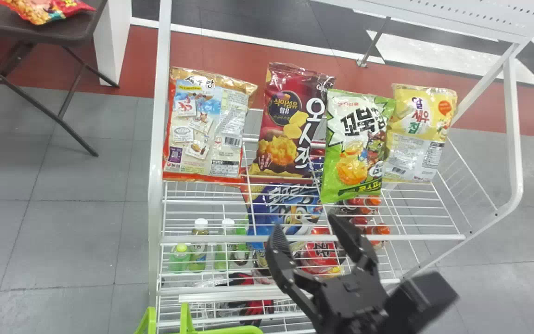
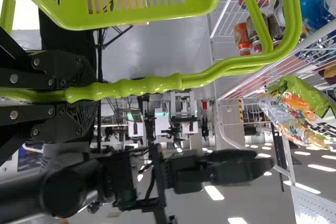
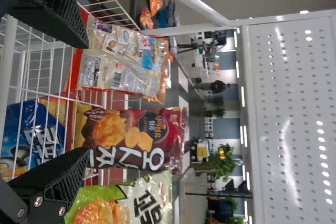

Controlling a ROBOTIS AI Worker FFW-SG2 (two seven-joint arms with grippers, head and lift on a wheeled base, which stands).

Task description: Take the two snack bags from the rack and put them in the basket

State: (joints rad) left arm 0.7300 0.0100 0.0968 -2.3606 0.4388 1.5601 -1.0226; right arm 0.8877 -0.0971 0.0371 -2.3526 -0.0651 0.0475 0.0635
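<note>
Four snack bags stand side by side on a wire shelf of the white rack [image 1: 157, 139], each bearing print: one red-edged bag [image 1: 204, 125] with a barcode, one dark-red bag [image 1: 290, 120], and one green bag [image 1: 355, 144] partly overlapping one yellow bag [image 1: 417, 130], which also carries a barcode. The right hand [image 1: 306, 225] is released, its two fingers parted, in front of the rack and near the bags. The left hand [image 2: 79, 96] is clenched on the ribbed handle [image 2: 157, 85] of one green basket [image 2: 136, 22], near the rack's front left.
</note>
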